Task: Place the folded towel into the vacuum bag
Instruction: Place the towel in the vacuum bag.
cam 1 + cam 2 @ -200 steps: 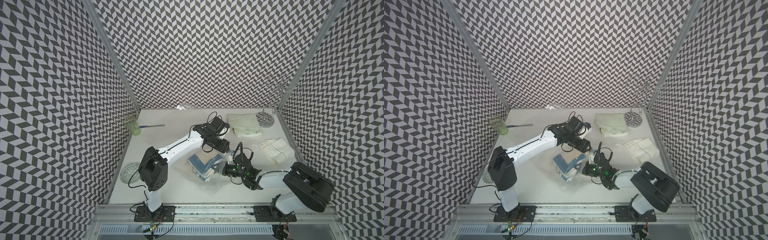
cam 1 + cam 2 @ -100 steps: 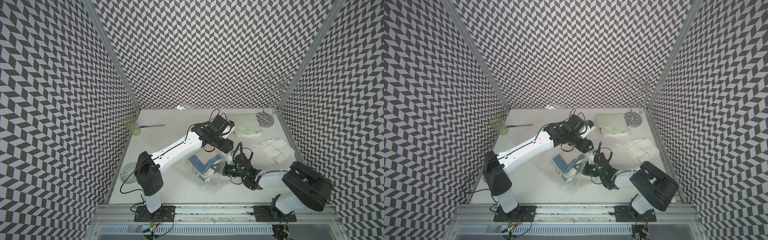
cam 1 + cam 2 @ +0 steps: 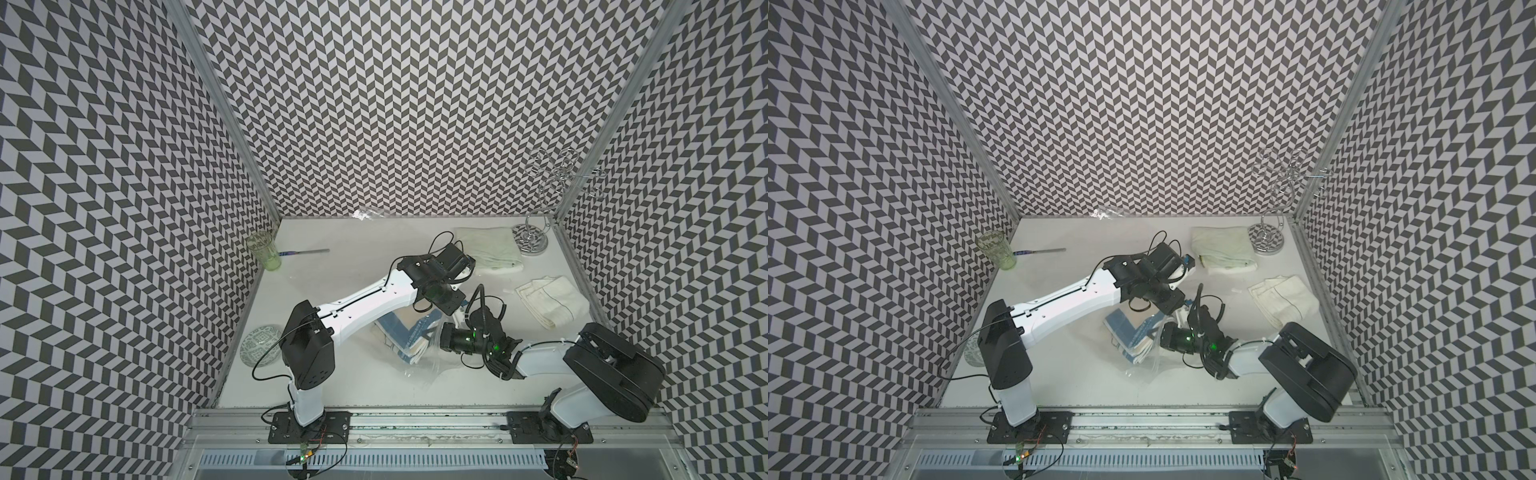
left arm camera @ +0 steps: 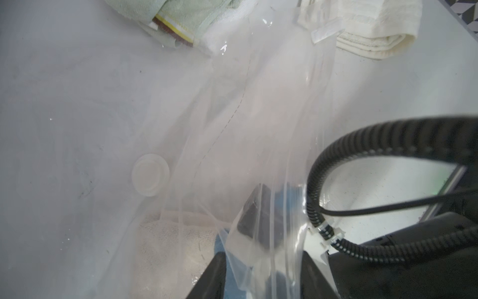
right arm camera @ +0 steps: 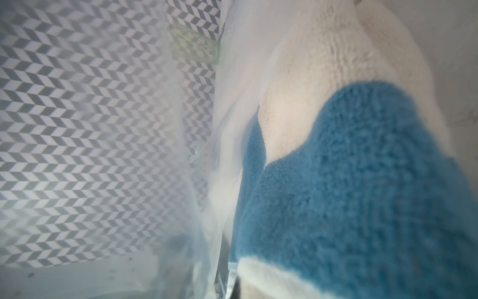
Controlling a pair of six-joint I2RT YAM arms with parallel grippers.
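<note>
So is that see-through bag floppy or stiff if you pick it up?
Probably floppy: the vacuum bag sags in creases over the table. Likely slippery, since its plastic looks glossy. Seems light: thin film, towel showing through.

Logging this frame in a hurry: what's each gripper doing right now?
Left gripper: open, jaws apart with the vacuum bag film between them.
Right gripper: shut, apparently pinching the folded towel.
</note>
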